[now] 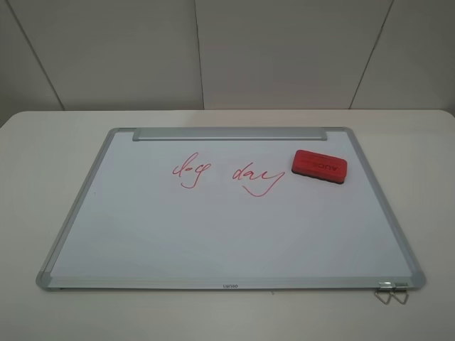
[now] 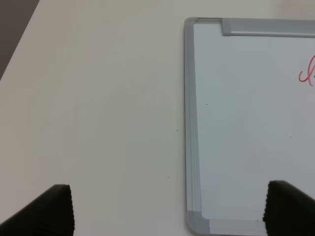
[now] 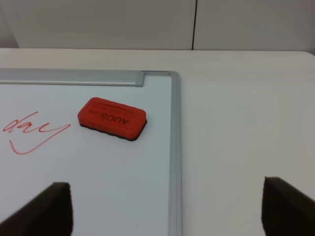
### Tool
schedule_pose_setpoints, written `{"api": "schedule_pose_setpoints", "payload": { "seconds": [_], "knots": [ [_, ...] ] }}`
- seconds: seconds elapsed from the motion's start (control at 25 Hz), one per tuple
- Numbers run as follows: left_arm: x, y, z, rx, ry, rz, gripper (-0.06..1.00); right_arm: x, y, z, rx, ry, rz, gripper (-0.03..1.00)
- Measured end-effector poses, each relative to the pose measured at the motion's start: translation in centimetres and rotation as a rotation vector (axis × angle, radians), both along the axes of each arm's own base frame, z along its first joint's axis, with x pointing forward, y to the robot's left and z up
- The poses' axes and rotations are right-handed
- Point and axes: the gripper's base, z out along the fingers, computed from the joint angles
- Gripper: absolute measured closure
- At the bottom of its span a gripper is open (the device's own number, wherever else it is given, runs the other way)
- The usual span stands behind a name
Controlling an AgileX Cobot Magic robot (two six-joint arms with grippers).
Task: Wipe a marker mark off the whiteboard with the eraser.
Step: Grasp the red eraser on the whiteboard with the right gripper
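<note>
Pre-grasp, nothing picked up yet: the eraser [image 1: 319, 166] lies flat on the whiteboard [image 1: 77, 207] near its far right corner, just right of the word "day" [image 1: 252, 177]. The marker mark [image 1: 190, 170] "dog" is intact mid-board. Right gripper [image 3: 167, 211] hovers at the board's right edge, jaws wide, empty — next it likely must reach forward and close over the eraser. Left gripper [image 2: 167, 212] is wide too, at the left edge.

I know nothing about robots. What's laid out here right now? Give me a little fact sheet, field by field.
Board: whiteboard lying flat on a white table
Writing: red word "dog", and to its right red word "day" with a swoosh beneath
Eraser: red eraser resting on the board, right of the writing, untouched
Left arm: left gripper open, holding nothing
Right arm: right gripper open, holding nothing
</note>
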Motion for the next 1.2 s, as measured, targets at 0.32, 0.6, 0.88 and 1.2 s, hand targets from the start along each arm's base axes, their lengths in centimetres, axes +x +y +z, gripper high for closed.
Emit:
{"api": "schedule_pose_setpoints", "payload": {
  "seconds": [0.32,0.6,0.88,1.2],
  "knots": [
    [0.0,0.0,0.0,0.0,0.0,0.0,0.17,0.0,0.0,0.0,0.0,0.0,0.0,0.27],
    [0.0,0.0,0.0,0.0,0.0,0.0,0.17,0.0,0.0,0.0,0.0,0.0,0.0,0.27],
    [0.0,0.0,0.0,0.0,0.0,0.0,0.17,0.0,0.0,0.0,0.0,0.0,0.0,0.27],
    [0.0,0.0,0.0,0.0,0.0,0.0,0.17,0.64,-0.03,0.02,0.002,0.04,0.0,0.27]
  ]
}}
